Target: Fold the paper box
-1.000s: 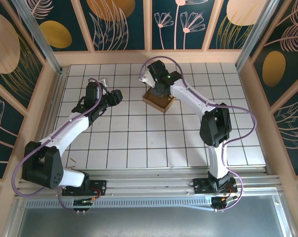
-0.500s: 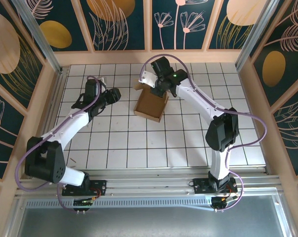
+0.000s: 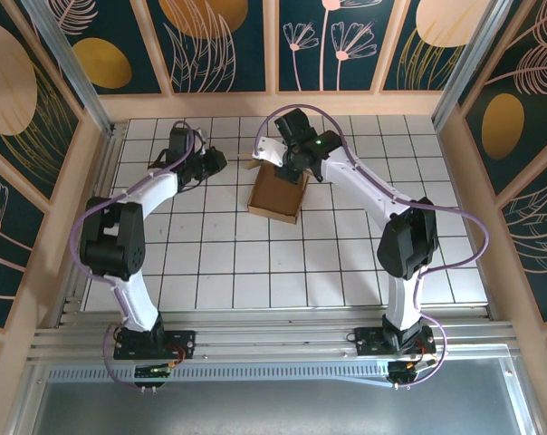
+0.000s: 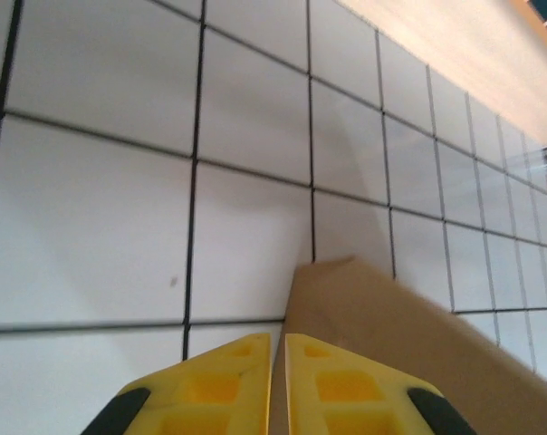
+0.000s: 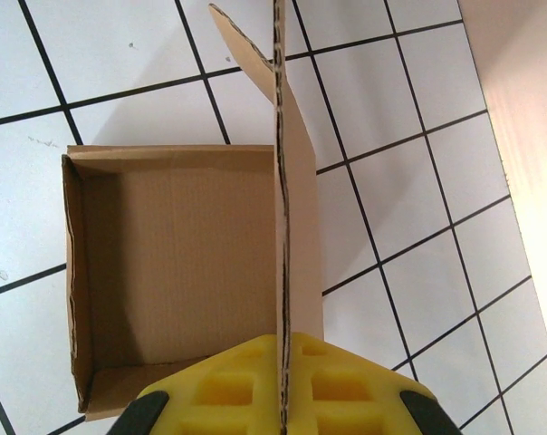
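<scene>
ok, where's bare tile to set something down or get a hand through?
Free: the table tiles between the paper box and the near edge; also the far right corner. Crowded: far middle, where the right gripper pinches a box flap and the left gripper hangs just left of it.

the paper box (image 3: 275, 192) fills the upper middle of the top view, its flap (image 5: 292, 172) upright in my right gripper (image 5: 283, 343). the tiled table (image 3: 255, 272) lies free across the lower half; the wooden wall (image 3: 346, 104) closes the top edge.
</scene>
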You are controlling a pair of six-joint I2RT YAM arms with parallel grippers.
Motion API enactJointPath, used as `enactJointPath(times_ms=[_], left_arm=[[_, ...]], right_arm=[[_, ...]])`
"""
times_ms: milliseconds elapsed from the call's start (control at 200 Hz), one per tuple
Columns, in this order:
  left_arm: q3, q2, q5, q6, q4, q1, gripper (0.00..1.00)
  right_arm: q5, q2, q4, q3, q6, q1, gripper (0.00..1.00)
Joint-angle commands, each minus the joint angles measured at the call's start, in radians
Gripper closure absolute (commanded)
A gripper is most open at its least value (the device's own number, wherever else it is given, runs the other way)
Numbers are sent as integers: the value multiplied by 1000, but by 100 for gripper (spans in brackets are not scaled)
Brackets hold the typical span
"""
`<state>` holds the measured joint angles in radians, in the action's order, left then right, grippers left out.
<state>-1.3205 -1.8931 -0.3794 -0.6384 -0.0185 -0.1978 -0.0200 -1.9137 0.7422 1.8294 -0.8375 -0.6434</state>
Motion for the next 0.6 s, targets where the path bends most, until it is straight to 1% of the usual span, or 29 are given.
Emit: enactJointPath(times_ms=[0, 80, 125, 185, 265, 380, 541, 596], left_arm=[[-75, -99, -146, -33, 23, -3, 91], [-106, -152, -175, -32, 31, -5, 96], [-114, -171, -214, -26, 47, -4, 97], [-115, -186, -270, -29, 74, -7, 98], [-125, -203, -314, -17, 80, -15, 98], [-125, -217, -332, -22, 96, -21, 98], [-137, -238, -302, -26, 77, -23, 99], [-139, -243, -318, -29, 86, -25, 100]], right_arm=[[21, 25, 11, -7, -21, -9, 99], [20, 25, 10, -1, -26, -8, 99], [20, 25, 7, 0, -28, -9, 99], [20, 25, 4, 2, -32, -9, 100], [22, 22, 5, 8, -34, -8, 100], [33, 18, 12, 21, -29, -8, 100], [38, 17, 17, 23, -26, -8, 100], [39, 19, 16, 21, -24, -9, 100]])
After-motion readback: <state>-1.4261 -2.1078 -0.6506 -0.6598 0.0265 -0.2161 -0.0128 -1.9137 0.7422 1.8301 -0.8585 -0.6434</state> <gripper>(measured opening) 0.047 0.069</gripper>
